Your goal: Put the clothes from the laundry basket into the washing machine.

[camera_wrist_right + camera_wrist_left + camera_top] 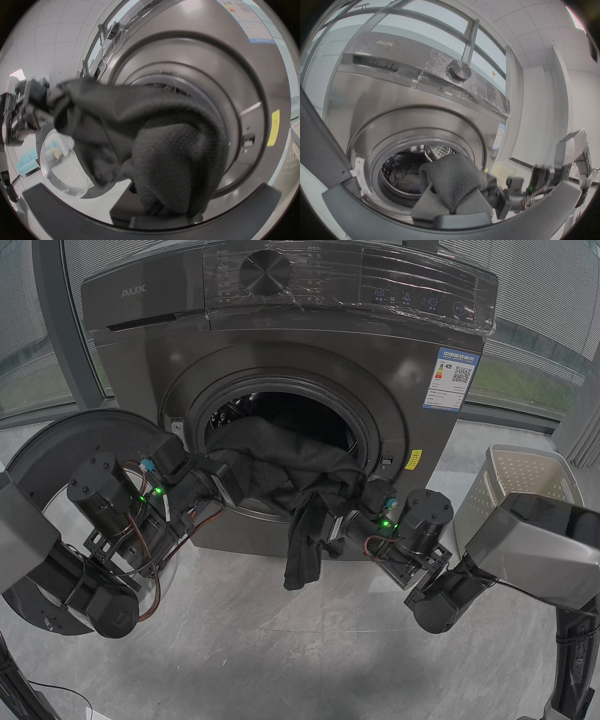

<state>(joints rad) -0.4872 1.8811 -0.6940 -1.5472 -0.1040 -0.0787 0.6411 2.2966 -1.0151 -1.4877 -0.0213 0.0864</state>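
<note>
Logged washer (281,365) straight ahead, with door (69,452) swung fully open on the left side. Noted basket (525,480) standing on the floor (281,640) just beside washer, on the right.

Found black garment (281,462) stretched across the lower part of the drum mouth, between left gripper (453,193) and right gripper (362,490), with its upper edge just inside the opening. Saw one loose end (305,552) hanging down over the washer front, below the door ring, toward the floor; could not tell whether touching it.

Recorded left gripper at the left rim of the opening, nearly closed, pinching a fold of garment between the fingers (429,203), with cloth draped over the tips. Recorded right gripper at the lower right rim, likewise clamped on a bunch of garment, with cloth heaped over it and hiding most of that hand in the right wrist view.

Spotted more dark clothes (403,181) lying inside drum (437,152), behind the held garment. Marked garment as sitting at the mouth, lifted clear of the floor along its main span, and apart from the clothes deeper within. Placed both arms low in front of washer, one at each side of the opening.
</note>
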